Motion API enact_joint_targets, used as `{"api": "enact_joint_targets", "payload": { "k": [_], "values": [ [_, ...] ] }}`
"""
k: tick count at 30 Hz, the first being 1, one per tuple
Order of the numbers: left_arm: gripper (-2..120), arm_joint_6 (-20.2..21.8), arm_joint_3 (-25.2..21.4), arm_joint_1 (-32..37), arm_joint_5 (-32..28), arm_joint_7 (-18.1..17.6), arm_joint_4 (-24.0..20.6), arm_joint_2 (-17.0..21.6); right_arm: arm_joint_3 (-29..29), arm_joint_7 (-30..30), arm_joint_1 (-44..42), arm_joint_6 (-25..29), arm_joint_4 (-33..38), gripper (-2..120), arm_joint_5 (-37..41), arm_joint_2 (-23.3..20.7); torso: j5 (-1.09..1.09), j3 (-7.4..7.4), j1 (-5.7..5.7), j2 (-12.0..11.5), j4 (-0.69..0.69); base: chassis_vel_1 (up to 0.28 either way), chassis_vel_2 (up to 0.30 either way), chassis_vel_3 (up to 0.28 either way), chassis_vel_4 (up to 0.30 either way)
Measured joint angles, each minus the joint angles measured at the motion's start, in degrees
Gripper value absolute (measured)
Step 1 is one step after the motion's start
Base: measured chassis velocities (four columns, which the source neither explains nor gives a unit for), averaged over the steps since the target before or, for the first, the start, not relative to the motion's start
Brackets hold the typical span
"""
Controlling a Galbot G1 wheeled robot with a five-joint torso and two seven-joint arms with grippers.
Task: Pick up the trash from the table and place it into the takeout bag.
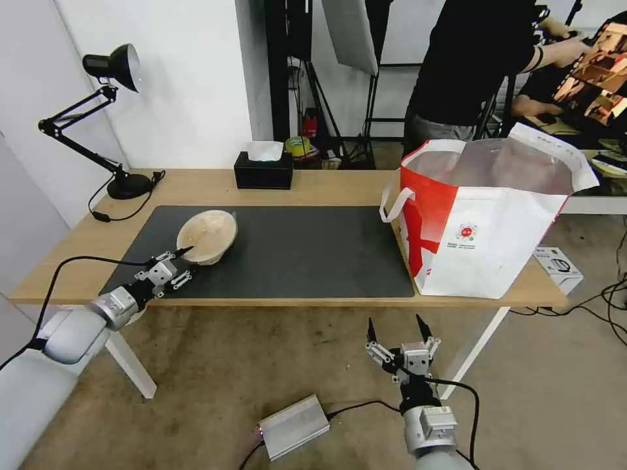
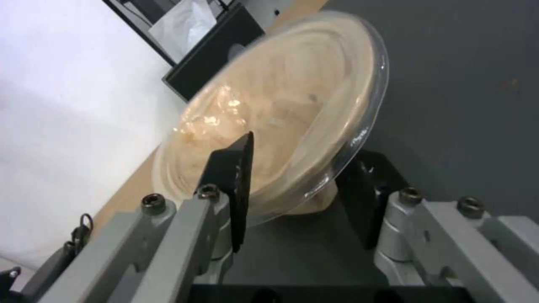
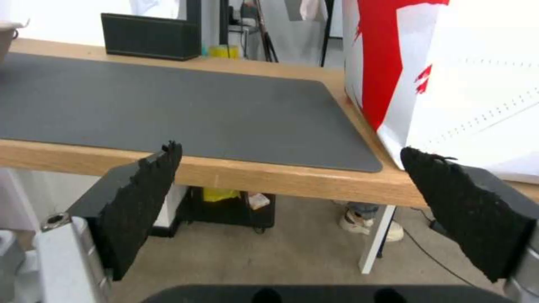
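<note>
One tan bowl (image 1: 208, 235) sits tilted on the dark mat (image 1: 294, 251) near the table's (image 1: 339, 189) front left corner, its near rim between the left tool's part-open fingers. One bag (image 1: 486, 219) stands at the right end. The right tool (image 1: 396, 326) hangs open below the front edge.

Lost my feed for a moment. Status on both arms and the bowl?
Left gripper part open around the tan pulp bowl rim, bowl tilted over the mat. Right gripper open, idle below the table edge. Takeout bag open, path unobstructed.
</note>
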Motion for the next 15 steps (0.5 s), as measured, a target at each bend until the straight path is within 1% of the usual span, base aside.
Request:
{"api": "enact_joint_targets", "payload": {
  "k": [7, 10, 11, 14, 15],
  "values": [
    [34, -0.2, 0.37, -0.44, -0.02, 0.4, 0.39, -0.08, 0.05, 0.0, 0.0, 0.02, -0.12, 98, -0.02, 0.07, 0.0, 0.0, 0.0, 0.0, 0.0, 0.0, 0.0, 0.0, 0.0],
    [20, -0.21, 0.37, -0.48, -0.04, 0.48, 0.38, -0.08, 0.11, 0.0, 0.05, 0.06, -0.17, 98, -0.02, 0.1, 0.0, 0.0, 0.0, 0.0, 0.0, 0.0, 0.0, 0.0, 0.0],
    [20, -0.21, 0.37, -0.48, -0.04, 0.48, 0.38, -0.08, 0.11, 0.0, 0.05, 0.06, -0.17, 98, -0.02, 0.1, 0.0, 0.0, 0.0, 0.0, 0.0, 0.0, 0.0, 0.0, 0.0],
    [9, -0.23, 0.37, -0.47, -0.06, 0.53, 0.38, -0.13, 0.13, 0.0, 0.08, 0.08, -0.23, 98, -0.02, 0.16, 0.0, 0.0, 0.0, 0.0, 0.0, 0.0, 0.0, 0.0, 0.0],
    [8, -0.25, 0.37, -0.48, -0.07, 0.53, 0.38, -0.13, 0.14, 0.0, 0.08, 0.08, -0.25, 98, -0.02, 0.17, 0.0, 0.0, 0.0, 0.0, 0.0, 0.0, 0.0, 0.0, 0.0]
  ]
}}
